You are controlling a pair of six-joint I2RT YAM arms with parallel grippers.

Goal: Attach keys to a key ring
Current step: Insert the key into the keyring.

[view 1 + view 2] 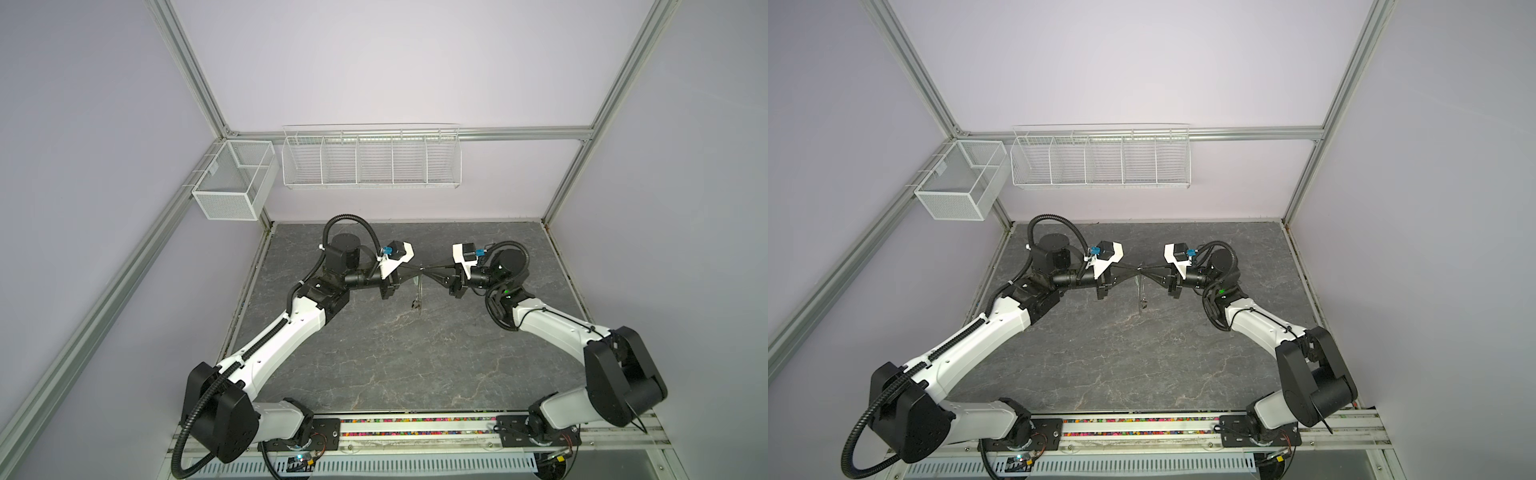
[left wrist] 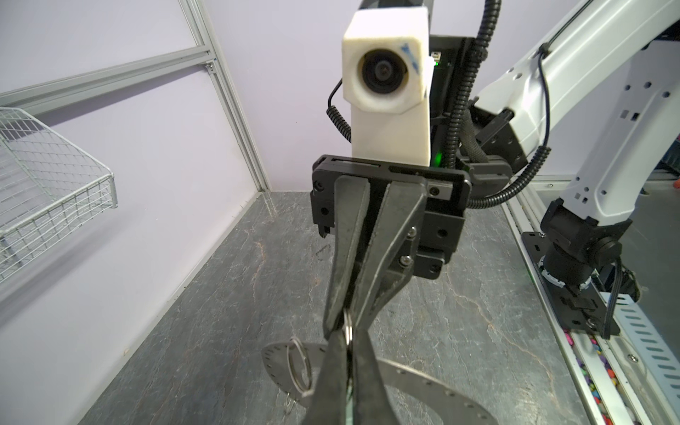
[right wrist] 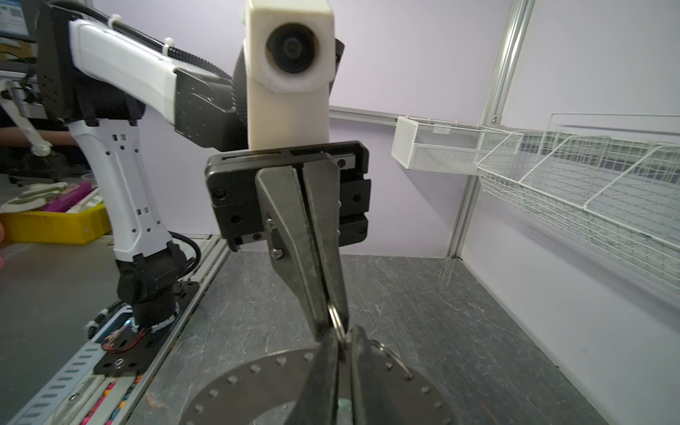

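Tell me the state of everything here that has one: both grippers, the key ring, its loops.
left gripper: jaws shut on a small wire loop.
right gripper: jaws slightly parted beside that loop.
key ring: hanging in the air below the jaws, off the table.
second wire loop: threaded through the key ring's rim.

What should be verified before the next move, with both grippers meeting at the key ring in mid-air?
1. Is the left gripper shut on the small wire loop: ok.
2. Is the right gripper open: ok, a narrow gap shows between its fingers.
3. Does the key ring hang clear of the table: ok.
4. Is the small wire loop through a rim hole: cannot tell, the fingers hide it.
5. Is the second loop seated on the rim: ok.
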